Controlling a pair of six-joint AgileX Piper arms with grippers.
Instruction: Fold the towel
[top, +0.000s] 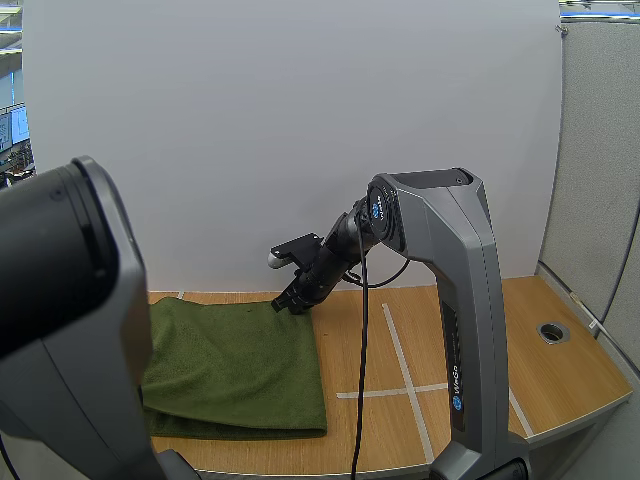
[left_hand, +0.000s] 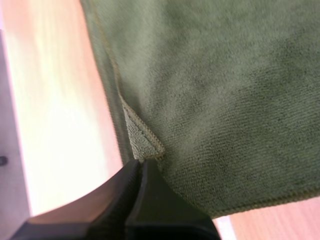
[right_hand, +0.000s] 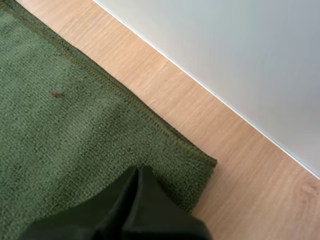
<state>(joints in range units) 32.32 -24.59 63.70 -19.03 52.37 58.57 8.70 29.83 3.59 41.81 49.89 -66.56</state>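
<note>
The green towel (top: 235, 365) lies partly lifted on the left part of the wooden table (top: 560, 385), its near edge thick with more than one layer. I can't see its left side: the bulky housing of the left arm (top: 60, 290) stands in front and cuts it off.

The right gripper (right_hand: 137, 172) sits low over the towel's far right corner, close to the white board (top: 300, 130) behind the table. Its fingers are pressed together into one dark wedge with no cloth between them. Whether the tips actually touch the pile is hard to judge.

The left gripper (left_hand: 140, 165) is also clenched, its point right against a small triangular flap (left_hand: 140, 137) of stitched hem turned up at the towel's edge. I can't make out whether any cloth is caught in the very tip.

A tiny dark speck (right_hand: 56, 93) marks the cloth near the right gripper; what it is, I can't tell.

On the right arm (top: 465, 300) there is a round blue badge (top: 378, 211) near the upper joint and white lettering (top: 455, 385) running down the lower link, too small for me to read with certainty. White tape lines (top: 405, 370) cross on the bare wood right of the towel, and a round hole (top: 552, 331) is set in the table's right side.
</note>
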